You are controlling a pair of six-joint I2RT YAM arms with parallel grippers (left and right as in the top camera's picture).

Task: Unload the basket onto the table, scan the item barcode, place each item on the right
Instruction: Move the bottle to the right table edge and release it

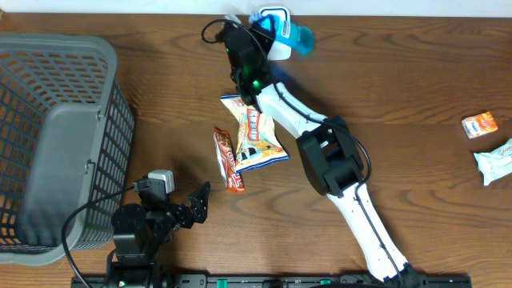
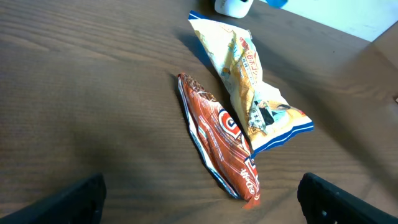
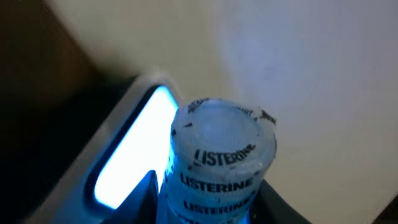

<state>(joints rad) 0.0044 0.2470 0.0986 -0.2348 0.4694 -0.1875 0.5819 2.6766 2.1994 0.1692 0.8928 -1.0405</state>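
Observation:
My right gripper [image 3: 210, 198] is shut on a Listerine bottle [image 3: 224, 152], one dark finger on each side of its wrapped white cap. In the right wrist view the scanner's glowing blue-white window [image 3: 130, 155] sits just left of the bottle. From overhead, the bottle [image 1: 294, 38] is at the table's far edge beside the scanner [image 1: 270, 16], at the end of the outstretched right arm [image 1: 248, 52]. My left gripper [image 1: 196, 204] rests open near the front edge, with nothing between its fingers [image 2: 68, 202].
A red-orange snack packet [image 1: 227, 160] and a yellow chip bag [image 1: 256, 132] lie mid-table, ahead of the left gripper. A grey mesh basket [image 1: 56, 144] fills the left side. An orange packet [image 1: 480, 125] and a white packet [image 1: 496, 160] lie at the far right.

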